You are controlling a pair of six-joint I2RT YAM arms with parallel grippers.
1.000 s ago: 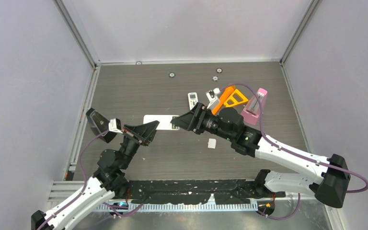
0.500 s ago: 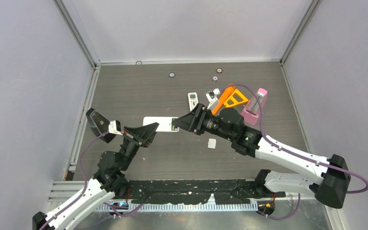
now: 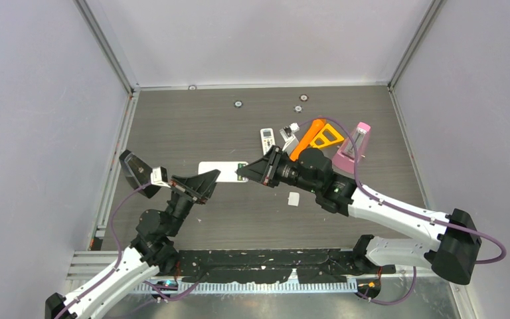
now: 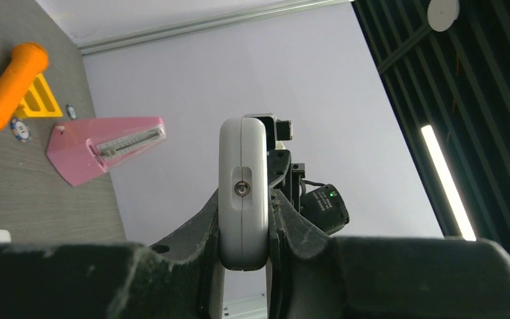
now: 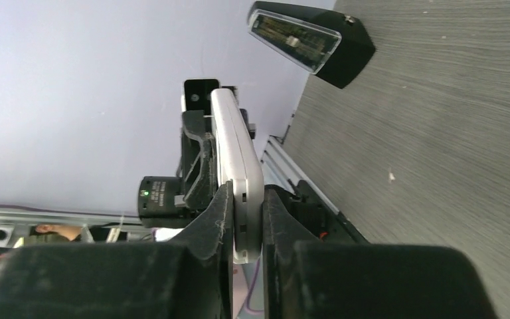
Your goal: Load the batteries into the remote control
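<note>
Remote [image 4: 242, 193]: smooth white plastic, slight sheen. Left gripper [image 4: 244, 219]: matt black plastic, grainy. Tabletop [image 3: 192, 126]: dark wood-grain, matt. Metronome [image 4: 99, 146]: smooth pink plastic.

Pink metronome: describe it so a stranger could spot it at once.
Start at the dark wood-grain table and go to its far right area. The pink metronome sits beside an orange tool. It is the only pink thing there, a tapered wedge with a pale scale on its face.

Remote [image 3: 224, 171] between left gripper [image 3: 211, 177] and right gripper [image 3: 241, 173]; metronome [image 3: 356, 142] behind, rightward
</note>
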